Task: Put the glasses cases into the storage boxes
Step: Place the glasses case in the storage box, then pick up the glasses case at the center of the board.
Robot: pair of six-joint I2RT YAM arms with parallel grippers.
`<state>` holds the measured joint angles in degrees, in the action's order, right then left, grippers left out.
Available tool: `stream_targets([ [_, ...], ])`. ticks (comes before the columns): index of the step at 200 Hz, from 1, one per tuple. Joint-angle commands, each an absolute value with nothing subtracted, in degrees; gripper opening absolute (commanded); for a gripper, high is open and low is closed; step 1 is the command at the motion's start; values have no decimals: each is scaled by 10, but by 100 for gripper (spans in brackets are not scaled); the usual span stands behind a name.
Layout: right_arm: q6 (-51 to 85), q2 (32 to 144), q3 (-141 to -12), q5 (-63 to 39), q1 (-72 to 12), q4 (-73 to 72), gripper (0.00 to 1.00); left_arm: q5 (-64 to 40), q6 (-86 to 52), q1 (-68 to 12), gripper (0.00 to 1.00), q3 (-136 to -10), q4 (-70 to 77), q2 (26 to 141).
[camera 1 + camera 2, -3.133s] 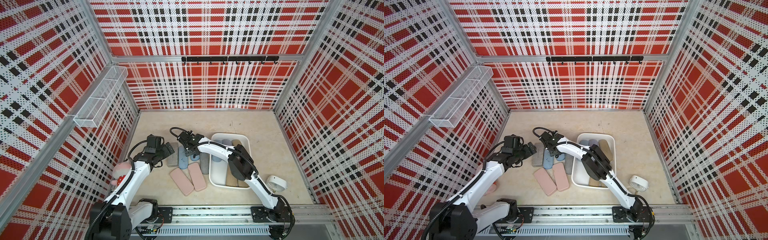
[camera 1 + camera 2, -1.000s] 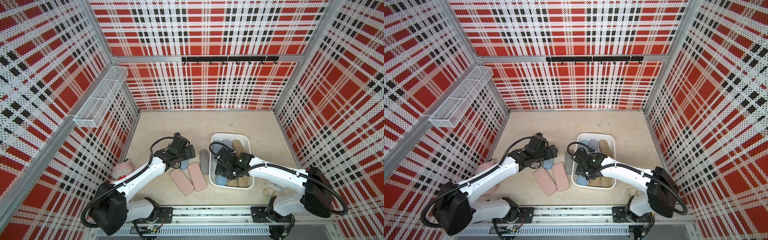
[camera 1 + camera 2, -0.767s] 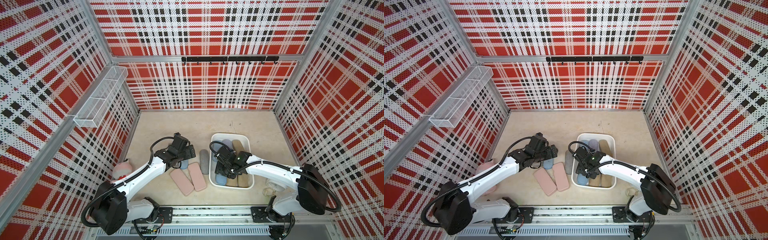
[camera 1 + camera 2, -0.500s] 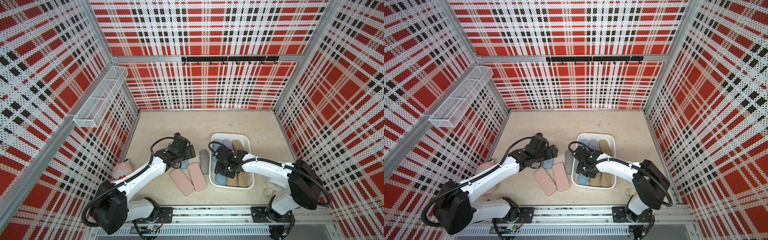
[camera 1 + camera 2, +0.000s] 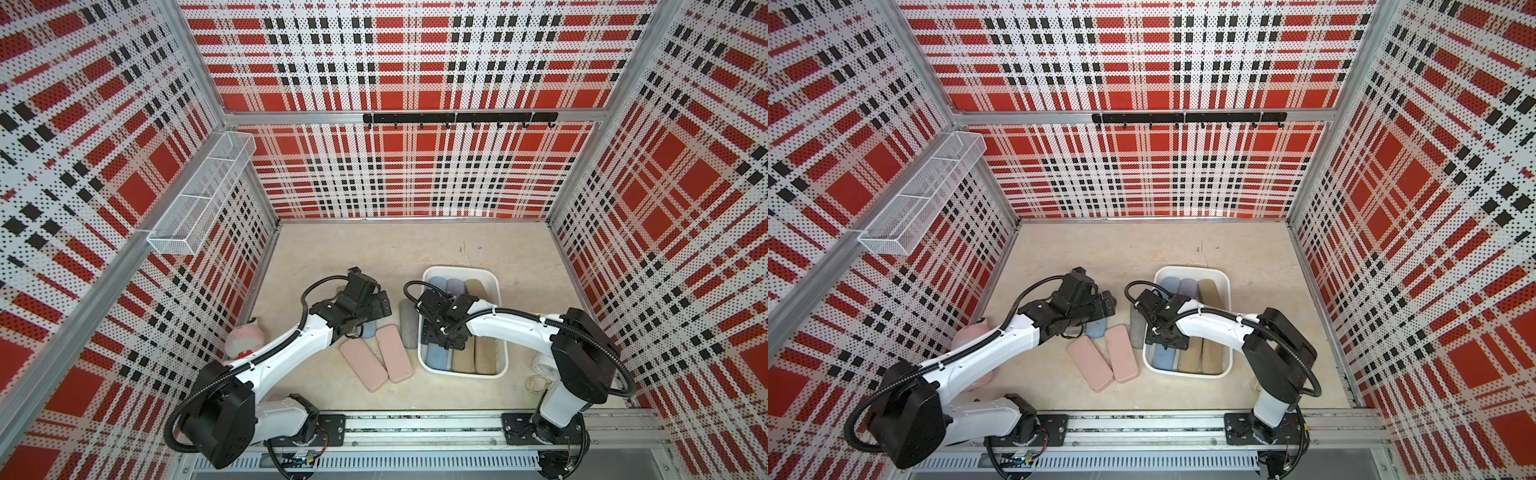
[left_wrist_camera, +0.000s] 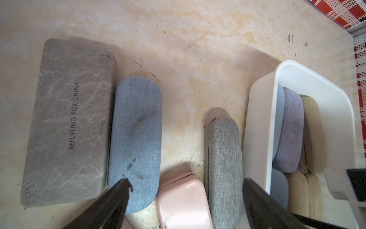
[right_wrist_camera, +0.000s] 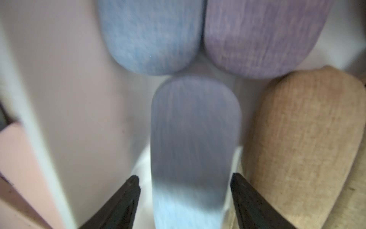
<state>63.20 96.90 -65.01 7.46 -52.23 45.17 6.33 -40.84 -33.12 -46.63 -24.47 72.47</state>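
Since the right gripper (image 7: 184,176) sits low inside the shallow white plastic tray (image 5: 457,270), centre-right in a top view, this reads as the drop-off step. Its jaws are partly spread either side of a rounded blue fabric glasses case (image 7: 194,128). A gap shows on one side, so the case looks loose rather than pinched. The case is blurred.

The left gripper (image 6: 186,181) is spread wide and empty, over the cases lying on the table.

**Risks**
- The blue case could land crooked or ride up on the tan fabric case (image 7: 305,138), because that slot is tight.
- The jaw next to the tan case is very close to it and may drag it when lifting out.
- The rounded grey fabric case (image 6: 223,168) lies right against the tray's outer wall, leaving little room for a finger there.
- Both wrists are close together, so they could bump.

**What each view adds**
- Right wrist: the only view showing the jaw gap; in both top views the wrist covers it.
- Left wrist: shows the flat grey lettered case (image 6: 67,123) and a second rounded blue fabric case (image 6: 136,138), mostly hidden under the arm from above.
- Top views: show two flat pink cases (image 5: 363,365) side by side, lower middle; the left wrist view catches only the end of one.
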Motion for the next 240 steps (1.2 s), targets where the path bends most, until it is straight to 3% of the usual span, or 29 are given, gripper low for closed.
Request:
stream_targets([
  [1, 624, 977, -681, 114, -534, 479, 83, 65, -413, -338, 92, -460, -235, 729],
  [62, 645, 932, -756, 199, -568, 568, 84, 65, -414, -352, 93, -471, -233, 744],
  [117, 663, 831, -713, 230, -574, 548, 81, 68, -413, -378, 90, -519, -223, 823],
  [149, 672, 802, -685, 224, -574, 530, 80, 109, -415, -348, 88, -537, -236, 852],
  [197, 677, 783, -665, 228, -575, 525, 80, 94, -377, -268, 90, -523, -238, 876],
  [240, 679, 771, -654, 230, -575, 519, 80, 92, -360, -264, 92, -521, -236, 893],
])
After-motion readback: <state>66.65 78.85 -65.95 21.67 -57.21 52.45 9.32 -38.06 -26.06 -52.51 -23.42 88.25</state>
